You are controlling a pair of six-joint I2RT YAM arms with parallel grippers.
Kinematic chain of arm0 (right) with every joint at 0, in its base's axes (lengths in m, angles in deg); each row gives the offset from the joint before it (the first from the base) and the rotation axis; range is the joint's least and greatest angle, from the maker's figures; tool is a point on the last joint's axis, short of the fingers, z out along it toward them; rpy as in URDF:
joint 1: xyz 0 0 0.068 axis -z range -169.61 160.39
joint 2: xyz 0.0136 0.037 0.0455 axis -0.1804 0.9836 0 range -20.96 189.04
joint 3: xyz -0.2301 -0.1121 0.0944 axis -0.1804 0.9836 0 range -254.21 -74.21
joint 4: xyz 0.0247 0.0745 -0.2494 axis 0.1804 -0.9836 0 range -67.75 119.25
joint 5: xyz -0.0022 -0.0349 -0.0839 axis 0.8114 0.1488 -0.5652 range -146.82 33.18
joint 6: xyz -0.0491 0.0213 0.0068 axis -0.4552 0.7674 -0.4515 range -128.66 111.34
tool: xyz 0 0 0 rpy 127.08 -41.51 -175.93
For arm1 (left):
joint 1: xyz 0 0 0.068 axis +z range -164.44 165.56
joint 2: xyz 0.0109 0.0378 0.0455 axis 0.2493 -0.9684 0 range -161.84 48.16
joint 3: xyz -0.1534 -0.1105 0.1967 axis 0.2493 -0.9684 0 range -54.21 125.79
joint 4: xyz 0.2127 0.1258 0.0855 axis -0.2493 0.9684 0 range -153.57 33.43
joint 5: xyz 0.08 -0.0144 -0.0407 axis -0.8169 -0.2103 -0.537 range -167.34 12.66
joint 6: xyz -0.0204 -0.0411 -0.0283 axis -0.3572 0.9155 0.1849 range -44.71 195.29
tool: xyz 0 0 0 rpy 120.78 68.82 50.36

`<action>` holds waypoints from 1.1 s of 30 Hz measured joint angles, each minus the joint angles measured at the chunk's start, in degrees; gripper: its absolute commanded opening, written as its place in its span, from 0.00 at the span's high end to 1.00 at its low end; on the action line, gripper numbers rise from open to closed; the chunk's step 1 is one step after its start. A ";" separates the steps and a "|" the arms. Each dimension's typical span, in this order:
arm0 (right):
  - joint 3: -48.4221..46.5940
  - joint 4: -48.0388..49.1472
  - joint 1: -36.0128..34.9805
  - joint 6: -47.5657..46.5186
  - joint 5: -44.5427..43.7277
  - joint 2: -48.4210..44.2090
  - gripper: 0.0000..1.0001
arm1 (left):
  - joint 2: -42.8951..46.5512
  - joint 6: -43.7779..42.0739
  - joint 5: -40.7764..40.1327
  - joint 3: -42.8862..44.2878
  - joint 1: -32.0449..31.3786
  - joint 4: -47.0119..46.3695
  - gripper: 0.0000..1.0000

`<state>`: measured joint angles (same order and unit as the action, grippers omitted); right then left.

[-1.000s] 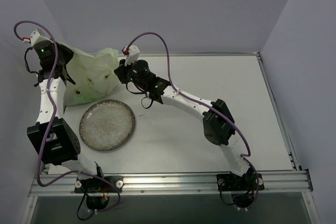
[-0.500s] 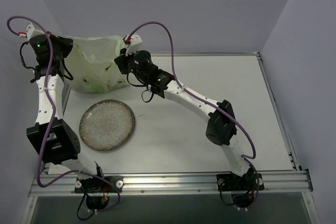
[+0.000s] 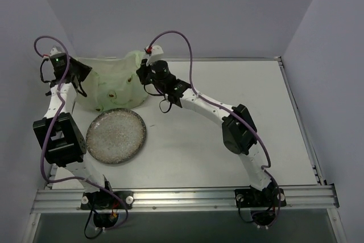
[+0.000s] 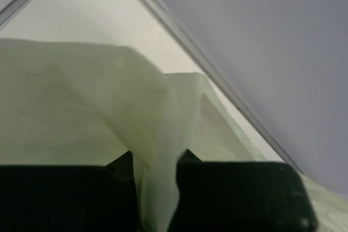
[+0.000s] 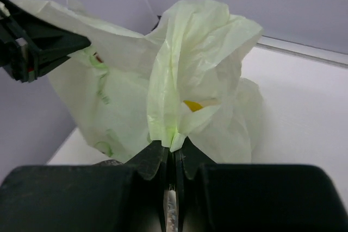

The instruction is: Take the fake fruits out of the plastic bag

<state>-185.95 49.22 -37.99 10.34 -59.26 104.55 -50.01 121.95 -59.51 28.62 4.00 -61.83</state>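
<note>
Left gripper (image 4: pixel 155 162) and right gripper (image 5: pixel 173 153) each clench the plastic bag (image 3: pixel 112 81); next, I'd guess, tipping the fake fruits (image 5: pixel 193 105) out.

My left arm (image 3: pixel 55 103) and right arm (image 3: pixel 200 104) are white with black joint blocks; purple cables (image 3: pixel 170 32) loop along both; fingers (image 5: pixel 261 194) black.

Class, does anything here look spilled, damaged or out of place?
Nothing spilled or damaged. The plastic bag is bunched, pinched by the left end effector and right end effector, a yellow fruit showing inside.
</note>
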 measured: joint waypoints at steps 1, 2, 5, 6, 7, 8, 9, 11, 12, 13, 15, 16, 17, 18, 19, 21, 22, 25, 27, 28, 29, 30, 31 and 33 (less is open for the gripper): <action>1.25 0.66 0.55 0.35 -0.13 0.37 1.00 | -0.92 -0.39 -0.37 -0.52 0.00 0.79 0.98; 2.71 1.31 1.07 0.61 -0.20 0.68 1.00 | -1.64 -1.09 -1.05 -1.11 0.00 1.62 0.98; 8.02 3.56 2.25 1.46 -0.17 1.77 1.00 | -2.32 -3.17 -3.26 -3.23 -0.04 3.98 0.98; 10.14 4.07 2.64 1.88 -0.17 2.01 1.00 | -2.14 -3.89 -4.02 -4.09 -0.04 4.55 0.97; 12.55 5.09 2.95 2.38 -0.13 2.27 1.00 | -2.01 -4.55 -4.74 -4.90 -0.04 4.92 0.98; 15.32 6.43 3.10 3.04 -0.09 2.38 1.00 | -1.92 -5.16 -5.35 -5.75 -0.04 5.29 0.98; 18.01 7.45 3.19 3.78 0.00 2.47 1.00 | -1.88 -5.77 -6.01 -6.64 -0.04 5.62 0.98; 22.80 9.66 3.04 5.27 0.55 2.99 1.00 | -1.77 -6.91 -7.30 -8.83 -0.04 6.12 0.98; 24.52 10.29 2.93 5.86 0.81 3.26 1.00 | -1.70 -7.30 -7.74 -9.97 -0.07 6.29 0.98; 25.79 10.80 2.89 6.38 1.05 3.54 1.00 | -1.66 -7.58 -8.15 -11.08 -0.04 6.62 0.98; 28.00 12.02 2.62 6.91 1.44 3.72 1.00 | -1.57 -8.09 -8.87 -12.92 -0.07 7.30 0.98; 28.96 13.05 2.58 7.10 1.49 3.69 1.00 | -1.57 -8.35 -9.01 -13.51 -0.07 7.72 0.98; 29.66 13.97 2.54 7.28 1.62 3.69 1.00 | -1.60 -8.48 -9.03 -13.66 -0.15 8.31 0.98; 30.36 14.84 2.45 7.54 1.77 3.69 1.00 | -1.66 -8.52 -9.01 -13.64 -0.33 8.50 0.98; 30.75 15.41 2.43 7.58 1.77 3.58 1.00 | -1.86 -8.52 -8.92 -13.14 -0.48 8.74 0.98; 31.43 16.00 2.49 7.58 1.77 3.26 1.00 | -3.37 -8.55 -8.96 -9.84 -1.73 9.46 0.98; 31.56 16.04 2.58 7.52 1.73 2.97 1.00 | -4.74 -8.55 -9.01 -7.10 -2.60 9.90 0.98; 32.04 15.93 2.97 6.86 1.31 1.11 1.00 | -10.56 -8.68 -8.81 5.14 -6.21 11.06 0.98; 32.35 15.87 3.34 6.45 1.14 -0.55 1.00 | -14.51 -8.68 -8.35 14.05 -9.11 11.78 0.98; 32.57 15.93 3.43 6.34 1.07 -1.44 1.00 | -15.74 -8.70 -7.98 17.35 -10.21 11.93 0.98; 32.81 16.00 3.43 6.29 1.05 -2.32 1.00 | -16.59 -8.70 -7.39 19.85 -11.17 12.00 0.98; 33.09 16.28 3.41 6.29 0.98 -3.02 1.00 | -16.92 -8.68 -6.95 21.20 -12.00 11.78 0.98; 33.51 16.72 3.48 6.32 0.87 -3.65 1.00 | -16.87 -8.70 -6.64 21.64 -12.59 11.74 0.98; 34.01 17.18 3.52 6.51 0.74 -4.02 1.00 | -15.96 -8.70 -6.08 20.20 -12.70 10.95 0.98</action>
<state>-151.94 66.40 -34.47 16.85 -58.51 100.53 -65.96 113.25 -65.59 48.81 -8.70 -50.88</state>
